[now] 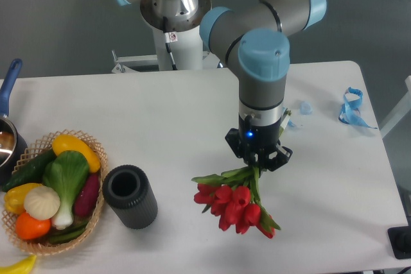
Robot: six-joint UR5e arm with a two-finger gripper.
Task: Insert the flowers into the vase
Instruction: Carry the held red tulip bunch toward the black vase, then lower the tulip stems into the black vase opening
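Claw [257, 162] is pointing straight down over the right half of the white table [160, 113], its two fingers pinching the green stems of the flowers [234, 206]. One bunch is hanging from it, buds downward and slanting toward the front left; roughly eight red tulip buds are showing, though overlap is making the exact count uncertain, with long green leaves spreading to the left. Whether the buds are touching the table cannot be told.

One vase [130, 196] is standing upright near the front edge, left of the flowers and apart from them: a dark grey ribbed cylinder, round mouth facing up.

One wicker basket [90, 213] is sitting just beside the vase, toward the front left corner. It is holding one yellow pepper [76, 150], one green leafy vegetable [65, 181] with a white stalk, one white onion [41, 202], one orange fruit [32, 226], one purple piece [88, 194], one cucumber [29, 169] and further yellow produce.

One pot with a blue handle [8, 85] is sitting at the left edge. One blue ribbon [352, 108] is lying near the back right corner.
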